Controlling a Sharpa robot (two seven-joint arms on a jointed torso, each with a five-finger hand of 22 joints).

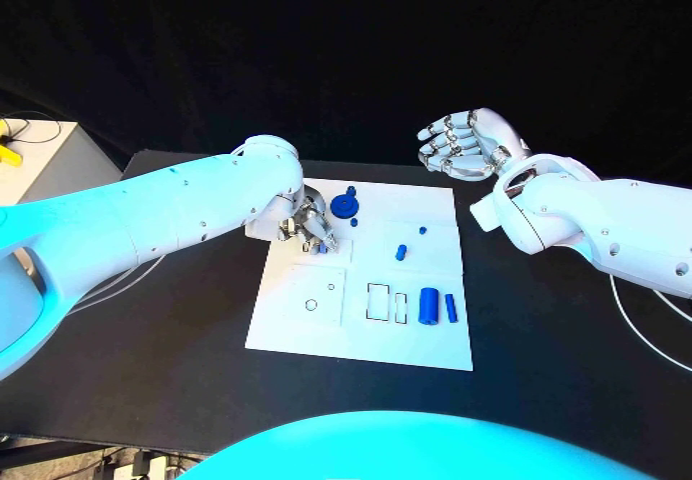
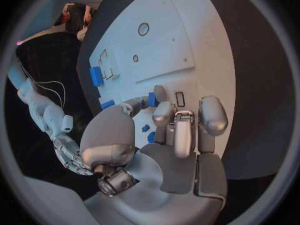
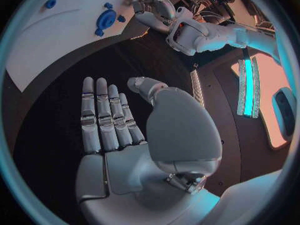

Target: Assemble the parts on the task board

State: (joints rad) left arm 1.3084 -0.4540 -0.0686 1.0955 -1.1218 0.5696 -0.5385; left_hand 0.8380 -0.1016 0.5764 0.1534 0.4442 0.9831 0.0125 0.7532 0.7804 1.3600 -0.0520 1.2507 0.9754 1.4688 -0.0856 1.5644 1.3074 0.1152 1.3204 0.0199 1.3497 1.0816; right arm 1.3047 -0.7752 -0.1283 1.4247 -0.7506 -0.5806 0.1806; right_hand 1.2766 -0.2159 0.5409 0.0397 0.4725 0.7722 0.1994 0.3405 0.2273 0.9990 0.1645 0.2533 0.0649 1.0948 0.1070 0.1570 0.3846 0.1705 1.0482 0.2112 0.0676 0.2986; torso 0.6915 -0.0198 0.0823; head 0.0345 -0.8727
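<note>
Black bench (image 1: 144, 370): carries the flat white rectangular task board (image 1: 361, 335) at its middle.

Left white arm (image 1: 130, 220): reaches in across the bench's near-left side, ending over the board's far-left corner.

Right white arm (image 1: 606, 230): raised beside the board's far-right corner, forearm angled upward and wrist bent.

Task board: bears outlined recesses, two small round holes near its left side, and the blue parts.

Left silver hand (image 1: 307, 224): lowered over the board's far-left area, palm down, fingers curled downward. In the left wrist view a small blue piece (image 2: 151, 99) sits between the thumb and fingertips (image 2: 163, 114); whether it is actually pinched I cannot tell.

Right silver hand (image 1: 464, 142): held above the bench beyond the board's far edge, holding nothing; the right wrist view shows its fingers (image 3: 103, 115) straight and side by side, thumb set apart.

Round blue disc part (image 1: 345, 206): on the board just beside the left hand.

Blue cylinder part (image 1: 428, 305): lying near the board's right edge, with a slim blue bar part (image 1: 450, 308) just beside it.

Small blue peg parts (image 1: 402, 252): mid-board, apart from both hands.
</note>
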